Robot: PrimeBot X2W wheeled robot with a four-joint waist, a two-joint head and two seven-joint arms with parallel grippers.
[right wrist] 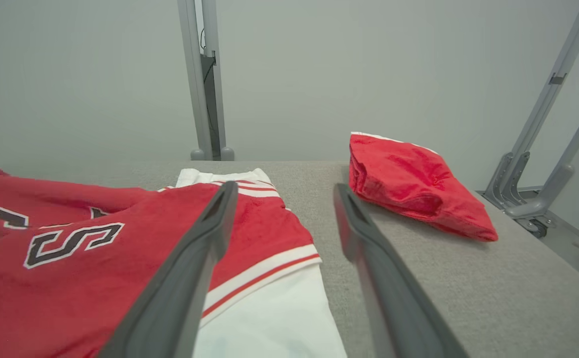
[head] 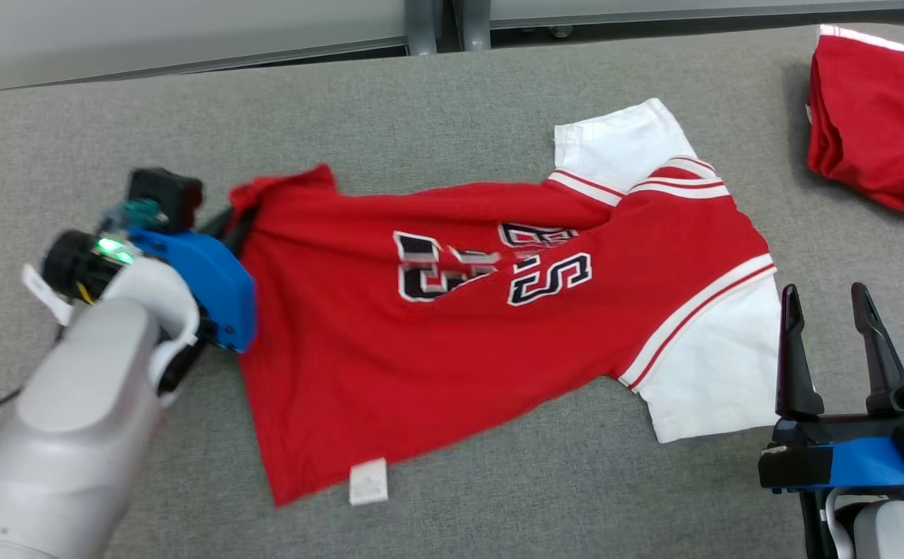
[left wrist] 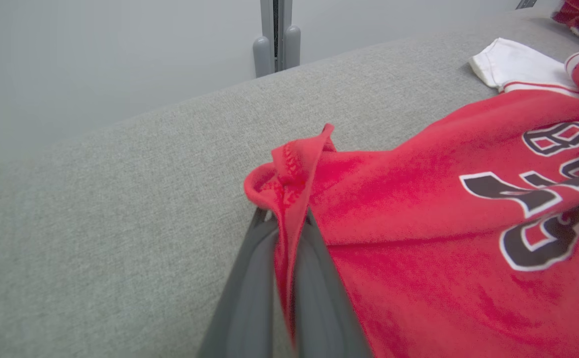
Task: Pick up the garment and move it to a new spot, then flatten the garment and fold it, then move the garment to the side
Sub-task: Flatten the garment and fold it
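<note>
The shirt (head: 420,341) lies rumpled on the counter (head: 452,101). The left claw (left wrist: 283,223) is clamped on its hem corner, and the right claw (head: 824,299) is spread apart beside its white sleeve. Likely flattening: next, let go of that corner.

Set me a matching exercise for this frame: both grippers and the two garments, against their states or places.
1. left gripper
2. right gripper
3. jersey
4. second red garment

A. open, holding nothing
B. at the far right, lying apart
C. shut on the jersey's edge
D. spread out in the middle, creased

Pairs: 1-C, 2-A, 3-D, 4-B
</note>
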